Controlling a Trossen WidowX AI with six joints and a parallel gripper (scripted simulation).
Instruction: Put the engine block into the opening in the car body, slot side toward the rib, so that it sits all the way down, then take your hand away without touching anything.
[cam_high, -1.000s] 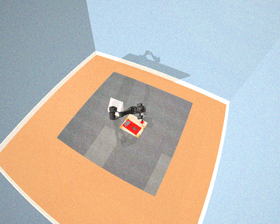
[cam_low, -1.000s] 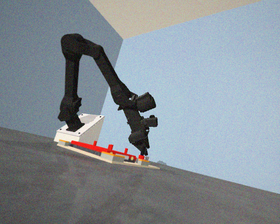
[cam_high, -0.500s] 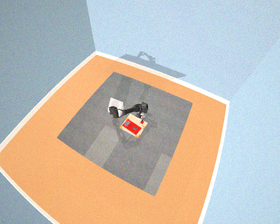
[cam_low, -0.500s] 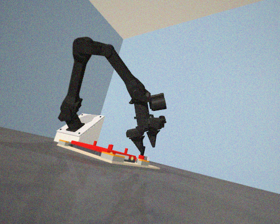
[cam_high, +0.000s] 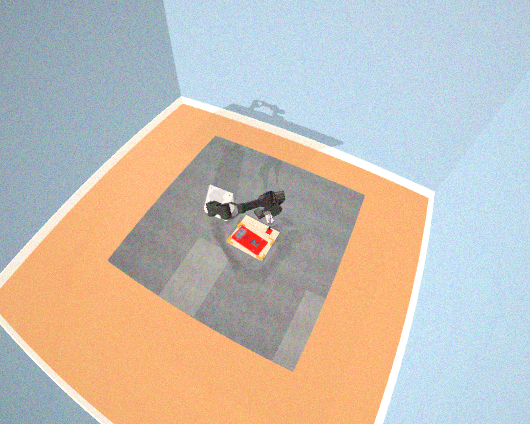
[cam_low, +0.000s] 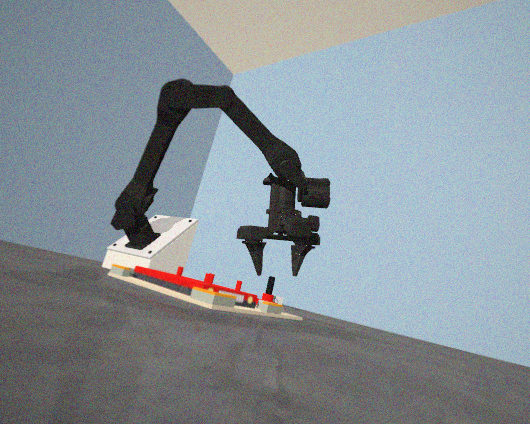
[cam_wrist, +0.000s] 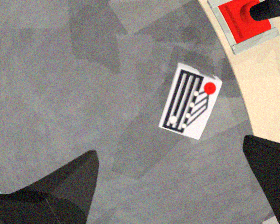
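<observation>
The engine block (cam_wrist: 190, 102), a white block with black stripes and a red dot, lies on the grey floor beside the board in the wrist view. It also shows as a small pale shape (cam_high: 269, 219) in the top view. My gripper (cam_low: 277, 273) (cam_wrist: 174, 152) is open and empty. It hangs above the board's far end in the exterior view, and the engine block shows between and beyond its fingertips in the wrist view. The red car body (cam_high: 248, 240) (cam_low: 170, 275) lies on the pale board. Grey openings show in it from above; the rib is too small to make out.
The pale board (cam_high: 258, 224) (cam_low: 289, 316) (cam_wrist: 262, 100) carries corner blocks. A red piece (cam_high: 269, 231) (cam_low: 268, 297) (cam_wrist: 239, 21) with an upright black peg (cam_low: 271, 285) (cam_wrist: 266, 10) stands in a holder at its edge, just below my fingers. The white arm base (cam_high: 220, 192) (cam_low: 175, 237) is behind the board.
</observation>
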